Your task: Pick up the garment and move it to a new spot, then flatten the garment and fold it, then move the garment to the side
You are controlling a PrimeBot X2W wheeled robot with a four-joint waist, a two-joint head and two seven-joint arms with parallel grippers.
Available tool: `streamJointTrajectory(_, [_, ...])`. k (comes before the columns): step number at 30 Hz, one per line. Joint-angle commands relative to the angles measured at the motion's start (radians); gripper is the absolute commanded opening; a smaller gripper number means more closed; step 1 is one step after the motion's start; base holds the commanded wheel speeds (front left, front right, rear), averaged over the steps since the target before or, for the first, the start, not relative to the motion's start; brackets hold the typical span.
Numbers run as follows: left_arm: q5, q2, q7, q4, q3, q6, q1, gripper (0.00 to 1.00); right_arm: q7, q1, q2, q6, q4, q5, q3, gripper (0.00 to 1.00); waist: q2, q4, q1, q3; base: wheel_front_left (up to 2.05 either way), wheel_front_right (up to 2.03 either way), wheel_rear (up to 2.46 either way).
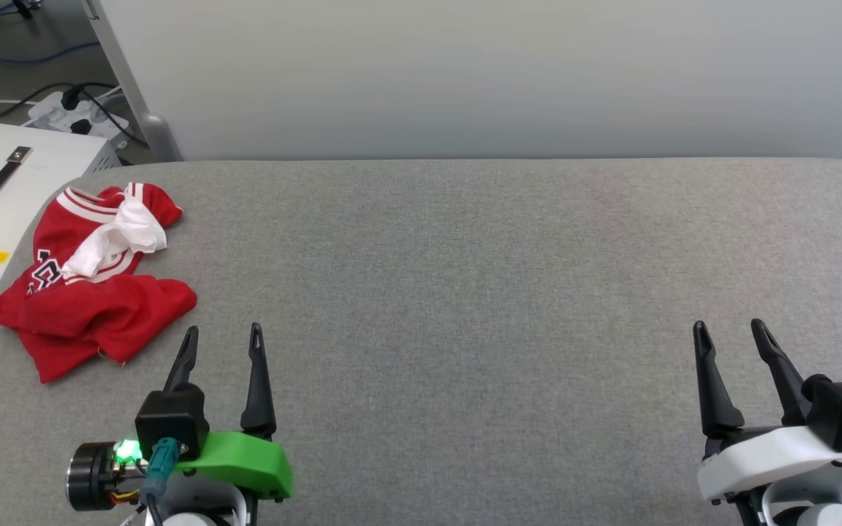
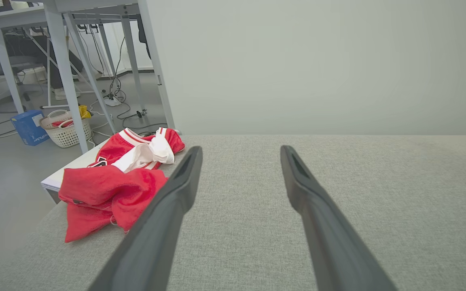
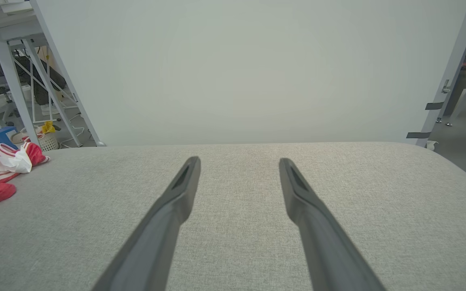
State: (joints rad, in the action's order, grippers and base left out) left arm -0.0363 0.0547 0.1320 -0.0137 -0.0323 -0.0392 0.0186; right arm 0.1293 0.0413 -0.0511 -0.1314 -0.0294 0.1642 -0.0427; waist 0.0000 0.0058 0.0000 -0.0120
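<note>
As both arms sit raised at the near edge, left gripper [image 1: 224,329]: two long dark fingers spread wide, nothing between them
Right gripper [image 1: 728,324]: spread just as wide and empty, fingers pointing away over bare cloth
Garment [image 1: 92,299]: crumpled red jersey-style T-shirt with a white sleeve bunched on top, striped collar and black letters, lying on the far-left part of the grey fabric-covered table [image 1: 465,292]
Bearing from left jaws: ahead and to the left; the nearest red fold is close to the left fingertip but apart from it
Bearing from right jaws: well apart, across most of the table's width to the left
Nearer arm: the left, clearly; the first reach looks like its job
Long axis: collar at the far end, loose red hem at the near end, slanting a little toward the left rim
Edges: the heap's outer side reaches the table's left rim, just beside a white box with a black strap handle [image 1: 4,190]; whether any cloth hangs over, I cannot tell
Open room: bare grey cloth from the heap rightward to the far right corner, closed at the back by a pale upright panel [image 1: 465,73]
Step in hand: the pick-up, not yet begun
</note>
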Motion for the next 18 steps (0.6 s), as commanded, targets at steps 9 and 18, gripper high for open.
streamJointTrajectory(9, [-0.008, -0.003, 0.026, 0.004, -0.011, -0.009, -0.003, 1.00, 0.030, 0.024, 0.001, 0.000, -0.007, 0.022, -0.001, 1.00, 0.0000, 0.001, 0.0000, 0.000, 0.00, 0.00, 0.00])
streamJointTrajectory(18, [-0.006, -0.003, 0.045, 0.013, -0.019, -0.015, -0.001, 1.00, 0.048, 0.033, 0.001, 0.001, -0.004, 0.028, -0.003, 1.00, 0.0000, 0.003, 0.0000, -0.001, 0.00, 0.00, 0.00])
